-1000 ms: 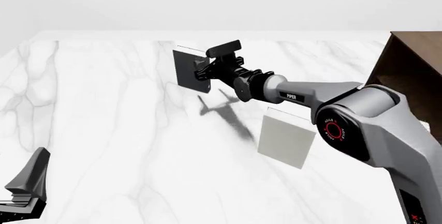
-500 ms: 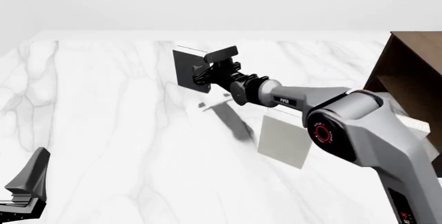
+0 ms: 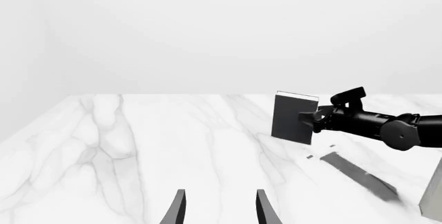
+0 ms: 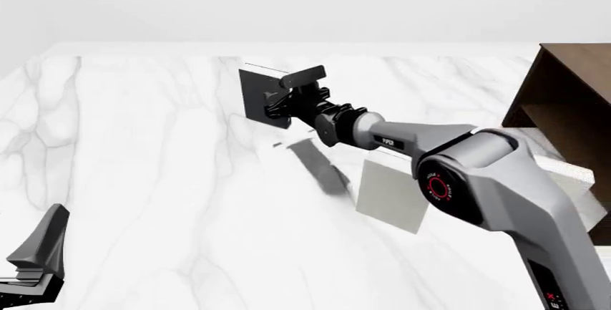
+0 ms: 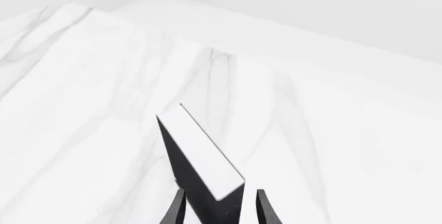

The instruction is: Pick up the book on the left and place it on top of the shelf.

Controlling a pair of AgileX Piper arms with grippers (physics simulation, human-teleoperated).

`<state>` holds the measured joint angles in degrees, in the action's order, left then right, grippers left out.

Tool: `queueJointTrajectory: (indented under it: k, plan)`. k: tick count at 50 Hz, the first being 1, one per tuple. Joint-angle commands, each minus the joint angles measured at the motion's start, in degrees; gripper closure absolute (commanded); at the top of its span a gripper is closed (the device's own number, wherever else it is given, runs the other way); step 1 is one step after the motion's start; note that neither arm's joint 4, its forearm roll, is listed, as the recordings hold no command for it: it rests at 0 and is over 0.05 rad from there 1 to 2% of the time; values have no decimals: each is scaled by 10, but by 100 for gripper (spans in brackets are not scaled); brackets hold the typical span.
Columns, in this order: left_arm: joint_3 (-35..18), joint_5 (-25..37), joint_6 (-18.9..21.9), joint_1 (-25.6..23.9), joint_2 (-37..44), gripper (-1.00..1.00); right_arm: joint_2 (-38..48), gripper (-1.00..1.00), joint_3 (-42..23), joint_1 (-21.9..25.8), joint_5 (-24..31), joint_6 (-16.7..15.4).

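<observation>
The dark book [image 4: 256,95] stands upright on the marble table [image 4: 143,145], far and left of centre; it also shows in the left wrist view [image 3: 290,118]. My right gripper [image 4: 282,99] has reached its near edge. In the right wrist view the book's white page edge [image 5: 207,149] runs in between the two fingertips [image 5: 178,209], and the right gripper [image 5: 219,211] is open around it. The dark brown shelf [image 4: 573,102] stands at the far right. Low at the near left corner, my left gripper [image 4: 33,260] rests open and empty, its fingers [image 3: 177,211] apart.
A pale grey book [image 4: 393,195] stands upright under the right forearm, mid-right on the table; its edge shows in the left wrist view [image 3: 433,198]. Another pale shape [image 4: 573,174] sits by the shelf, partly behind the arm.
The right gripper has pushed forward and slightly down toward the dark book, so its fingers now straddle the book's edge. The left arm has stayed still.
</observation>
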<state>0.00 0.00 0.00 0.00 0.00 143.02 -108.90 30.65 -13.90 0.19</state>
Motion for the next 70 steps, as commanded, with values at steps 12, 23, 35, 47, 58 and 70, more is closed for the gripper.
queueJointTrajectory:
  k: [12,23,35,47,58,70]
  plan:
    - [0,0,0,0,0,-100,-3,100,11,3,-8,4]
    - [0,0,0,0,0,-100,-49,100,73,4,-36,8]
    - [0,0,0,0,0,-100,-163,100,198,-1,-81,9]
    - [0,0,0,0,0,-100,-265,100,300,22,-101,5]
    - [0,0,0,0,0,-100,-339,100,373,38,-100,-7]
    - [0,0,0,0,0,-100,-433,100,444,47,-99,-24]
